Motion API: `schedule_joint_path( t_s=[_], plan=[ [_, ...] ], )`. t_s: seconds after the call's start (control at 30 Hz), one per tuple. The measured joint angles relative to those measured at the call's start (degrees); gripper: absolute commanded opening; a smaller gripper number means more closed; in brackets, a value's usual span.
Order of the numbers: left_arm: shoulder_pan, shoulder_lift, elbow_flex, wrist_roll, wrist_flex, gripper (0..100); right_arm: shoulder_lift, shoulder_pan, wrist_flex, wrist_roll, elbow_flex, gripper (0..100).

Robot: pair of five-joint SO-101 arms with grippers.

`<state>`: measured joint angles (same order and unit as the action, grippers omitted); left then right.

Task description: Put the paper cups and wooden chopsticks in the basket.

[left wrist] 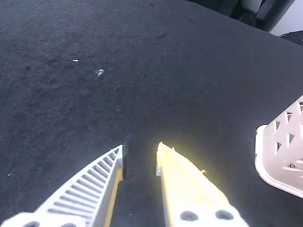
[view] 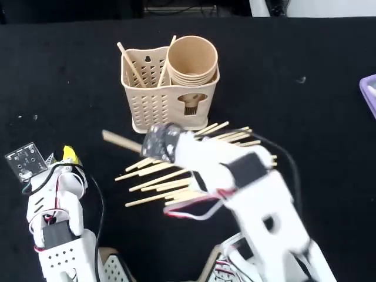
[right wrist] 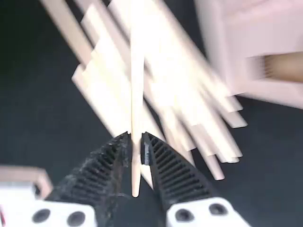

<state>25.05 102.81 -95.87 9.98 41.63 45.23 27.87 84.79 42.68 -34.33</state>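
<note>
On black table (view: 305,117), right gripper (right wrist: 136,138) clamped on one chopstick (right wrist: 137,85), long axis crosswise just in front of basket (view: 154,101), left gripper (left wrist: 140,151) parted, empty, farther off; probably needs tipping upright; cups (view: 192,59) already inside.

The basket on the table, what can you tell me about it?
The basket looks like cream plastic, its walls full of small holes, divided into two compartments. It stands upright on the black table. One compartment holds two chopsticks leaning out; the other a stack of paper cups. A pile of loose chopsticks lies just in front.
</note>
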Motion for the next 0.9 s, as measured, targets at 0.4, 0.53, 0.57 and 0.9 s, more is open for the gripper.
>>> schedule_joint_path(
  t_s=[0.4,0.53,0.57,0.9],
  plan=[
    [0.0,0.0,0.0,0.0,0.0,13,-1.1,4.4,-49.2,-36.9,6.1,1.1],
    [0.0,0.0,0.0,0.0,0.0,13,-10.4,4.0,-67.5,-40.3,6.1,1.1],
    [0.0,0.0,0.0,0.0,0.0,13,-13.2,3.6,-70.9,-40.5,6.1,1.1],
    [0.0,0.0,0.0,0.0,0.0,13,-35.5,2.0,-76.0,-41.1,10.1,3.5]
  ],
)
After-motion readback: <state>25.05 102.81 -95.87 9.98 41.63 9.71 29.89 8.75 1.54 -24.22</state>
